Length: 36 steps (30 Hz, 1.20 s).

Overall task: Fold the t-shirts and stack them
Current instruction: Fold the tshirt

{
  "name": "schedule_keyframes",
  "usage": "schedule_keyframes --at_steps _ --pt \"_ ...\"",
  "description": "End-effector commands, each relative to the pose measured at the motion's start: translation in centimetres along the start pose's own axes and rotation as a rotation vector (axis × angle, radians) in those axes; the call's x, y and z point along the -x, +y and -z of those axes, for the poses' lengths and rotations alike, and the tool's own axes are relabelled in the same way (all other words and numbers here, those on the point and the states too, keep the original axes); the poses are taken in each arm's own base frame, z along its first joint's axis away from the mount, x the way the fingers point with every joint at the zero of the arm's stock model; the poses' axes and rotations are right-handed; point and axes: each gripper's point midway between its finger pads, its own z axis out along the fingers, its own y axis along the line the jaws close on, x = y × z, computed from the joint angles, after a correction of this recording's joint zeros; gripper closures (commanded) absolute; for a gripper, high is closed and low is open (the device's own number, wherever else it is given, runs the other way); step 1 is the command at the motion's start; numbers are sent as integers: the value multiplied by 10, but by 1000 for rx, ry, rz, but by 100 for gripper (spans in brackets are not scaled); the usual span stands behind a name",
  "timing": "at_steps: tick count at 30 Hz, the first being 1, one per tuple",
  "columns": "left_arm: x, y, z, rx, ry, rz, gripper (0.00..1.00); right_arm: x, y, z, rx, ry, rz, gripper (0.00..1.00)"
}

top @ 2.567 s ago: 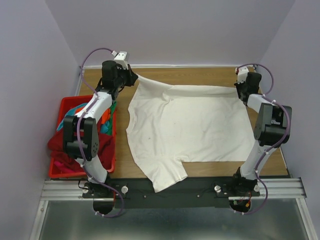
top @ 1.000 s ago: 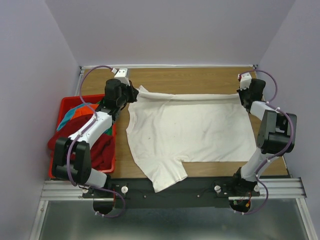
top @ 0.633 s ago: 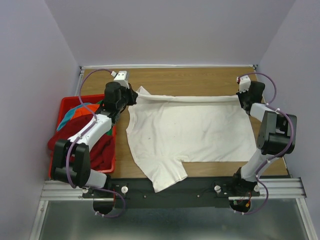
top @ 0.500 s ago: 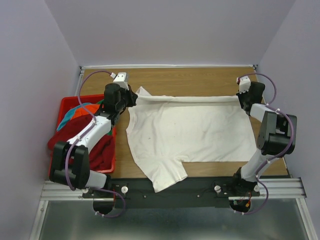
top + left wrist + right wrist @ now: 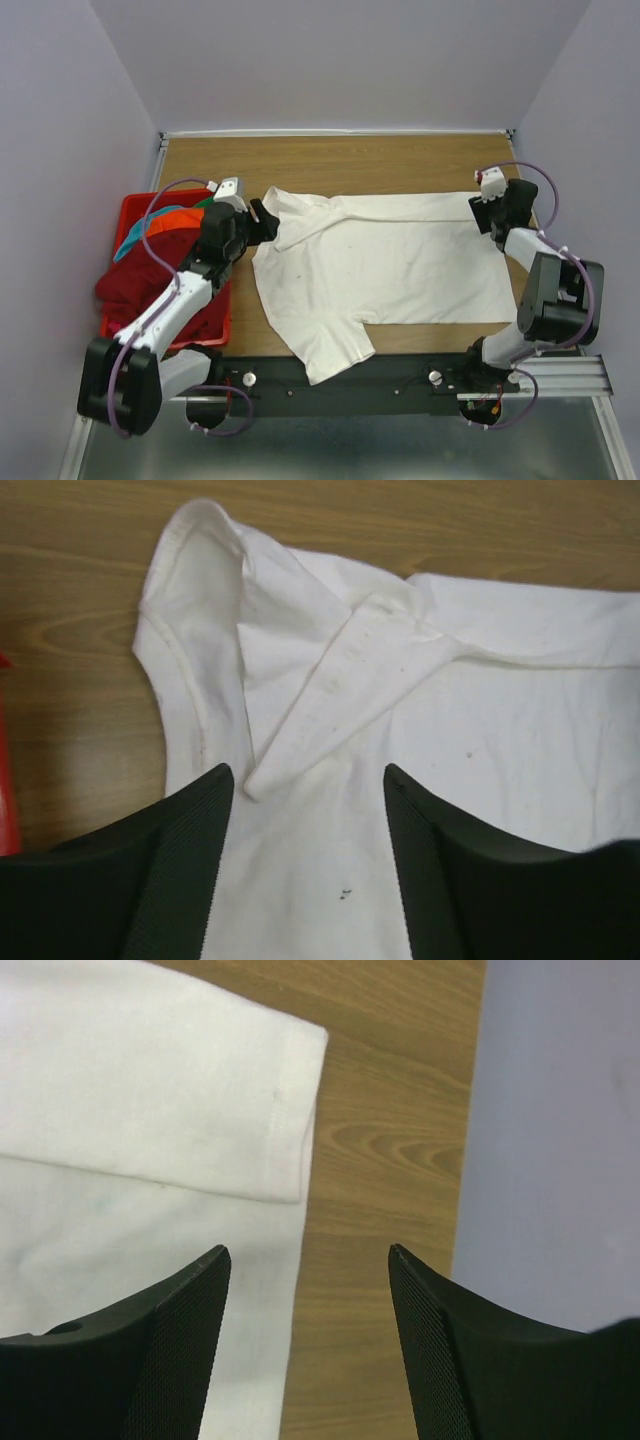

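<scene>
- a white t-shirt (image 5: pixel 380 265) lies spread on the wooden surface (image 5: pixel 350 160), filling most of its middle.
- along the shirt's 12 o'clock edge a strip of cloth is folded back onto the body, running from the 10 o'clock corner to the 2 o'clock corner.
- one sleeve (image 5: pixel 335 355) points to 6 o'clock and reaches the near edge of the surface.
- the left fingers (image 5: pixel 150 870) stand apart over the shirt's 10 o'clock corner and hold nothing; in the left wrist view a folded flap of white cloth (image 5: pixel 330 695) lies on the shirt just ahead of the gap between them.
- the right fingers (image 5: pixel 130 1360) also stand apart and hold nothing, at the shirt's 2 o'clock corner; in the right wrist view the folded hem corner (image 5: pixel 285 1110) lies ahead of them, with bare wood to its right.
- we cannot tell whether either pair of fingertips touches the cloth.
- at 9 o'clock a red basket (image 5: pixel 226 305) sits beside the white shirt, apart from it.
- in it we see a dark red shirt (image 5: pixel 125 290), an orange one (image 5: pixel 175 220) and a teal one (image 5: pixel 135 243), bunched together and unfolded.
- the left arm reaches across the basket's 3 o'clock side.
</scene>
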Motion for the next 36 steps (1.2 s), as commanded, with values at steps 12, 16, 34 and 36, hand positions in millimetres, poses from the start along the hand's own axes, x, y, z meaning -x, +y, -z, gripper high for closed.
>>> schedule_keyframes --at_steps 12,16,34,36 --pt "81 -15 -10 -48 -163 75 21 46 58 28 451 -114 -56 13" --pt "73 -4 -56 -70 -92 137 23 53 59 19 473 -96 -149 13" --pt "52 39 -155 36 33 217 42 41 73 15 527 -57 -224 13" --pt "52 41 -160 42 35 218 43 40 74 16 534 -59 -228 13"
